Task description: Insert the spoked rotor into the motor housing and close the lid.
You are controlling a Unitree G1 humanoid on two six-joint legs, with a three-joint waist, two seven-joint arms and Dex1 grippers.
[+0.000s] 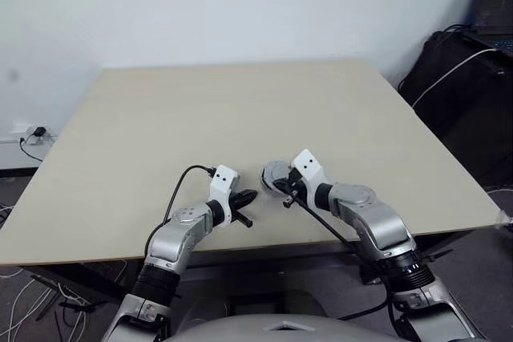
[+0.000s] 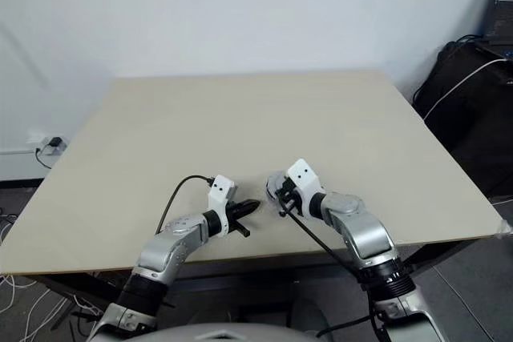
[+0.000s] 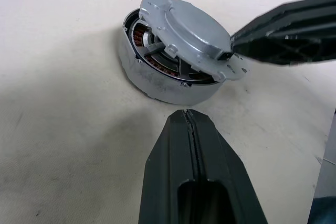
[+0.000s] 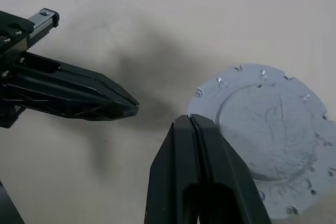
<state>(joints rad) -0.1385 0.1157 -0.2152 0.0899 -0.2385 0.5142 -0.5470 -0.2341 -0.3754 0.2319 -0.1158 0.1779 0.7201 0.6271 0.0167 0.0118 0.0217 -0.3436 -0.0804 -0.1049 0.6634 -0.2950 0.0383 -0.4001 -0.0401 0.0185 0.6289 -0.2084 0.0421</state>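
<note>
Each arm consists of rounded silver-grey metallic segments joined by black ribbed collars. A white rectangular block carrying two small dark dots sits at each wrist. The left gripper (image 1: 247, 196) and the right gripper (image 1: 282, 188) each carry two matte black, wedge-shaped fingers tapering to a narrow tip, with a fine seam along the meeting faces and a rectangular recess near the base. A black cable loops from the 9 o'clock side of the left wrist block. A second black cable runs along the right forearm. A small silver slotted screw end protrudes beside the left fingers (image 4: 79, 95).
</note>
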